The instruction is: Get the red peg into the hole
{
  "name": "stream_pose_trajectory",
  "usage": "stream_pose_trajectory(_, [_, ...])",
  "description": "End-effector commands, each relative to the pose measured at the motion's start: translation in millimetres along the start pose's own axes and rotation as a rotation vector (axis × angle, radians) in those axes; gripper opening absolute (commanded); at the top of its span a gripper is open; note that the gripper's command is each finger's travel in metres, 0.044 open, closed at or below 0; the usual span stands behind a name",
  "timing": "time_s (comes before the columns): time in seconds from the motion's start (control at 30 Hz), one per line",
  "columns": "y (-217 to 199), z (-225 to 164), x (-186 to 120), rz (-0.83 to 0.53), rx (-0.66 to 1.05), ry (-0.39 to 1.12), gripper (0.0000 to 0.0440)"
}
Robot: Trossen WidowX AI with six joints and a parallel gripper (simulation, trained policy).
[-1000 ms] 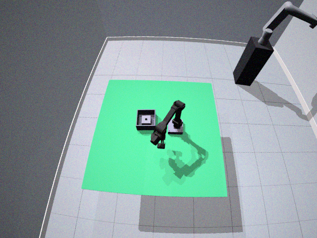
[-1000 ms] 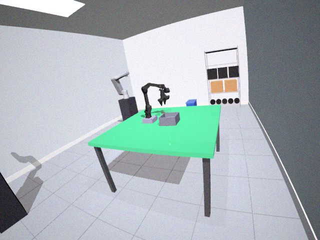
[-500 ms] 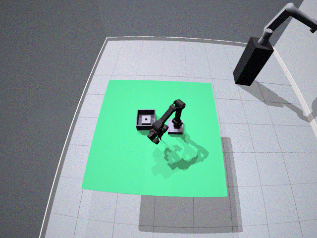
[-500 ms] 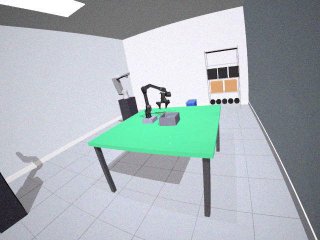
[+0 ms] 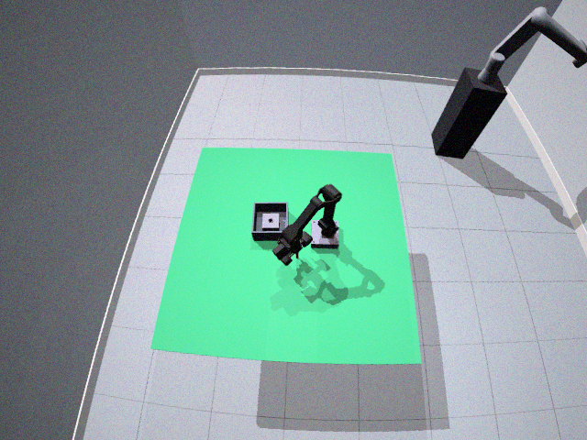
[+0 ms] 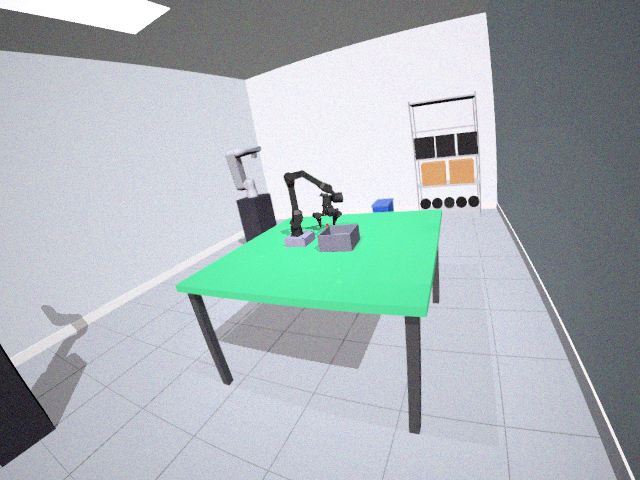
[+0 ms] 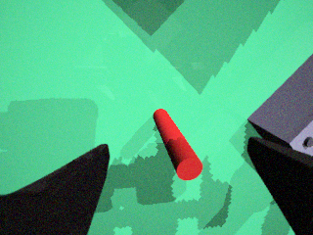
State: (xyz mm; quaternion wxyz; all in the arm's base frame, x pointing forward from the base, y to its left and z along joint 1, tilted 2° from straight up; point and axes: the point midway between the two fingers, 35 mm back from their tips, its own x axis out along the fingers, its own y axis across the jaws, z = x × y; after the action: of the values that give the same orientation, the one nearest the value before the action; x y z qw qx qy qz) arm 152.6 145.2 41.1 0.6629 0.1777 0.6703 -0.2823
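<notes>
Red peg: on the bench outside the box; appears to stand on end, wider-looking near end toward my wrist camera. Red peg (image 6: 326,225) (image 7: 182,149) is hidden by my arm in the top view.
Pincer: mine (image 5: 291,250) (image 6: 327,224) (image 7: 178,143), spread nearly to its full width, holding nothing. In the wrist view the peg shows between the two fingers; contact with either is not seen.
Bench: green (image 5: 213,284) (image 6: 310,279) (image 7: 49,59), carrying peg, box and my base.
Arm base: pale block (image 5: 315,242) (image 6: 294,241) (image 7: 284,108), a short gap from the box wall.
Open box: grey (image 5: 270,236) (image 6: 336,242), upright, mouth up, beside my base.
Plate: pale square (image 5: 265,226) at the box bottom; its hole (image 5: 270,220) shows dark, no peg in it.
Done: approach, by my judgement nearly complete.
Left: close on peg, lift, carry over wall, align, lower, seat fully.
</notes>
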Motion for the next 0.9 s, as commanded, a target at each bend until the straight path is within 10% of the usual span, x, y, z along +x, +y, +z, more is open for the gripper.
stream_pose_trajectory(0.0, [0.0,3.0,17.0,-0.002,0.020,-0.014,0.0435])
stream_pose_trajectory(0.17, [0.7,5.3,34.6,-0.003,0.022,-0.023,0.0393])
stream_pose_trajectory(0.67, [-11.5,4.8,58.2,-0.107,0.033,-0.006,0.0010])
stream_pose_trajectory(0.87, [-6.5,14.9,41.1,-0.095,0.026,-0.053,0.0000])
